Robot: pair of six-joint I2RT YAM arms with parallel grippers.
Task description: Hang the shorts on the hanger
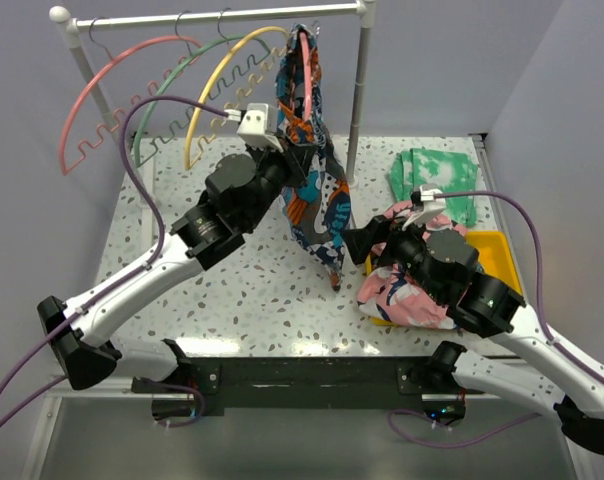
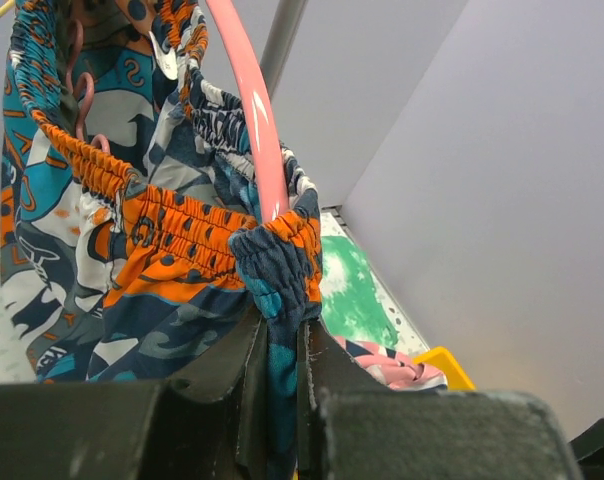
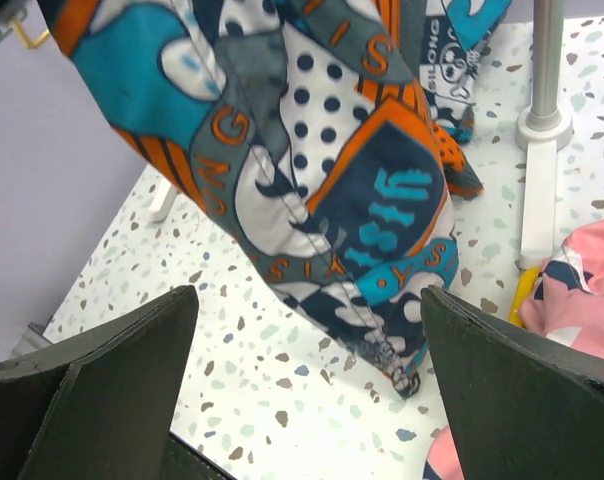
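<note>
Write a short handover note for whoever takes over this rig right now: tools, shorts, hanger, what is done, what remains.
Left tool: shut on the elastic waistband of the shorts, up beside the hanger.
Right tool: open and empty, facing the lower part of the shorts without touching them.
Hanger: hooked on the rail, with its pink arc passing inside the waistband.
Done: the shorts appear to hang from the hanger and drape downward.
Left: probably release the left tool, check that the shorts hold, then back both arms away.
</note>
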